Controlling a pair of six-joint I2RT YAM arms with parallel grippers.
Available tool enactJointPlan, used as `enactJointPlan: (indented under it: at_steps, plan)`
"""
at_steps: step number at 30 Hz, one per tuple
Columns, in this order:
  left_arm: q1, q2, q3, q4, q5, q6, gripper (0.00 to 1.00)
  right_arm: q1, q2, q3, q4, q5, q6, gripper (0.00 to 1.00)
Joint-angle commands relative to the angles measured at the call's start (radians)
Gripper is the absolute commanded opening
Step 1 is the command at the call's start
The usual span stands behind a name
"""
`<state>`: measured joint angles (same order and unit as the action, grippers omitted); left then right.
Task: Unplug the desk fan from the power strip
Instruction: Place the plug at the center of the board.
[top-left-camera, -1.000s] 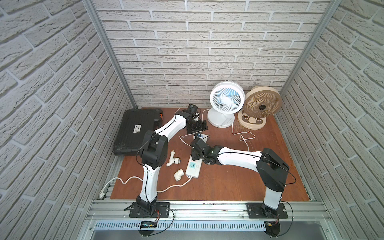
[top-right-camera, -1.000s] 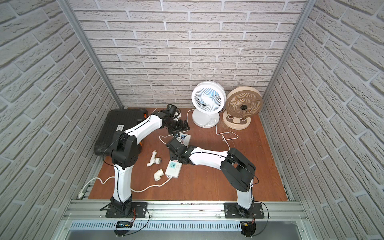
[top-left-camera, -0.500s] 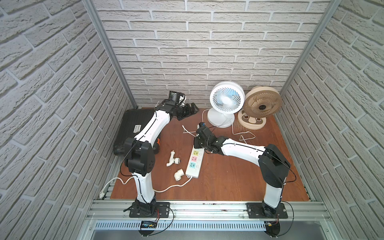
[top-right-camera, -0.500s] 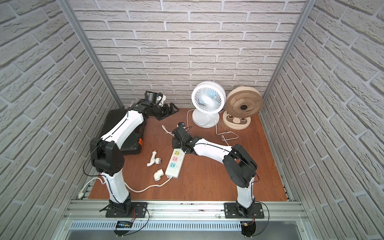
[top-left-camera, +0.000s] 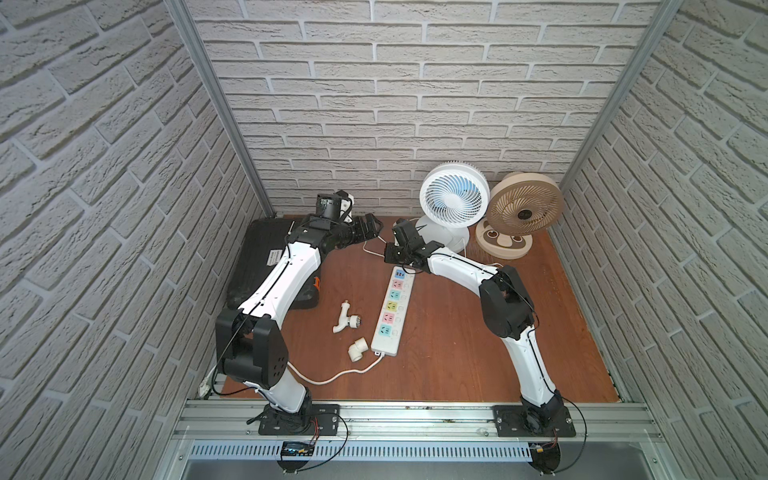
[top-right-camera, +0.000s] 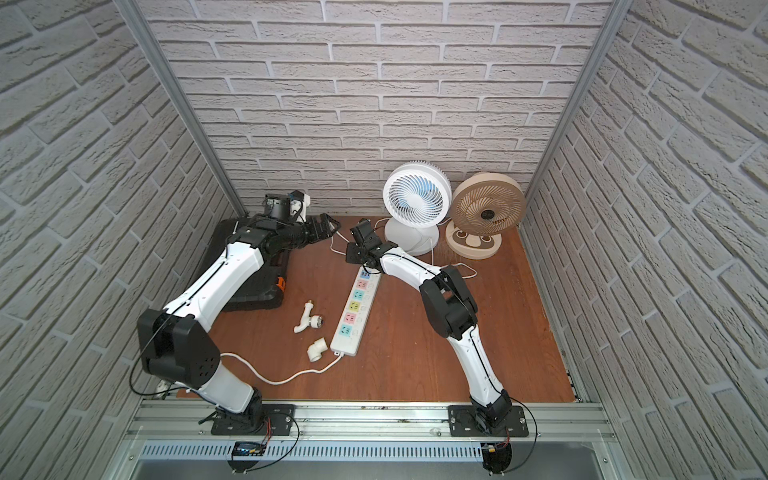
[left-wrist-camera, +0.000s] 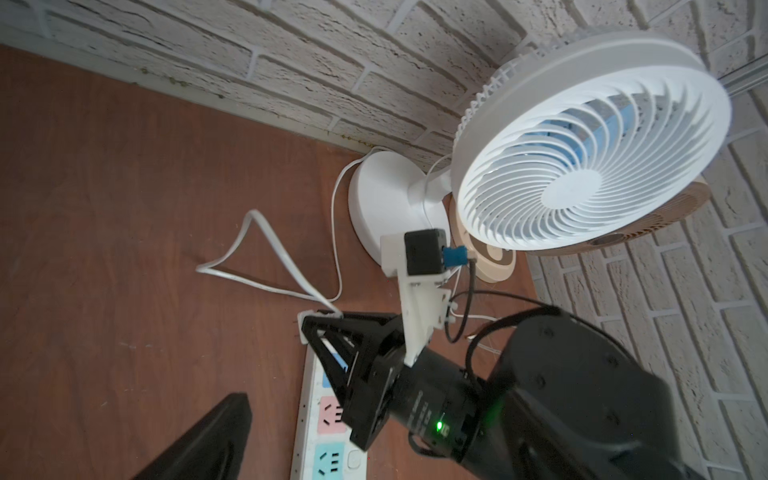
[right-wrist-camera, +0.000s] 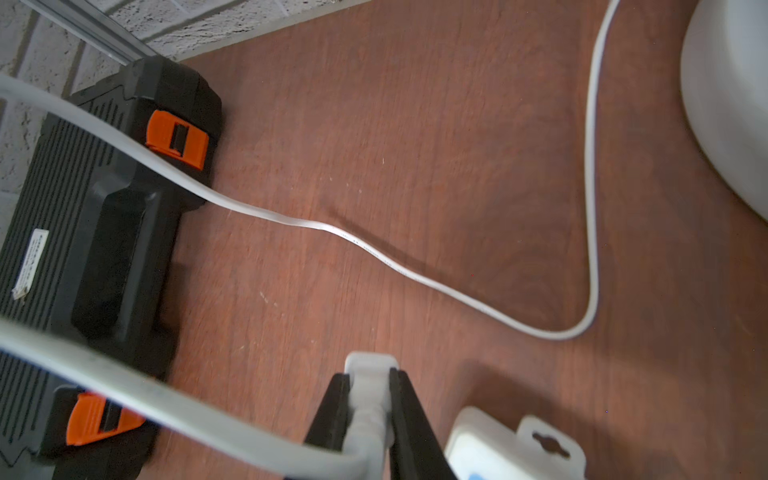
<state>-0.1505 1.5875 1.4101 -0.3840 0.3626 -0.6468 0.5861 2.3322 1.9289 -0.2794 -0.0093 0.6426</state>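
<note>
The long white power strip with pastel sockets (top-left-camera: 392, 306) lay flat on the counter (top-left-camera: 457, 353). Just past its far end the right tool (right-wrist-camera: 370, 386) pinched the flat white plug (right-wrist-camera: 369, 362), free of the sockets. Lowering it gently beside the strip before release would suit.

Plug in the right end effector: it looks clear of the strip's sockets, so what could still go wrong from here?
1. The cord runs from the plug to the white fan; a hard pull might drag or tip it.
2. A loop of cord hangs close across the right wrist view and could catch on the right arm.
3. The right end effector holds the plug just beside the strip; released here, it may land on the sockets.
</note>
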Motion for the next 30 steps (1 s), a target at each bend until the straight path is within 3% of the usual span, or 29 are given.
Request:
enactJointPlan:
  at_steps: [1,11,14,17,20,22,25,30]
  plan:
    - [0.013,-0.059,-0.071,0.098,-0.096,0.04,0.98,-0.021,0.071,0.129,-0.038,-0.041,-0.019,0.03]
    - [0.023,-0.211,-0.345,0.263,-0.287,0.065,0.98,-0.071,0.315,0.446,-0.116,-0.094,-0.01,0.04]
    - [0.027,-0.241,-0.398,0.301,-0.315,0.073,0.98,-0.082,0.35,0.498,-0.122,-0.101,-0.006,0.09]
    - [0.029,-0.258,-0.431,0.333,-0.332,0.081,0.98,-0.09,0.37,0.536,-0.141,-0.103,-0.013,0.19]
    - [0.031,-0.258,-0.438,0.341,-0.335,0.084,0.98,-0.094,0.365,0.541,-0.158,-0.092,-0.036,0.33]
    - [0.032,-0.249,-0.438,0.342,-0.33,0.083,0.98,-0.094,0.355,0.541,-0.171,-0.087,-0.056,0.49]
    - [0.032,-0.244,-0.443,0.355,-0.325,0.077,0.98,-0.094,0.339,0.535,-0.193,-0.078,-0.08,0.62]
    - [0.032,-0.251,-0.447,0.354,-0.326,0.073,0.98,-0.094,0.268,0.451,-0.187,-0.058,-0.12,0.73]
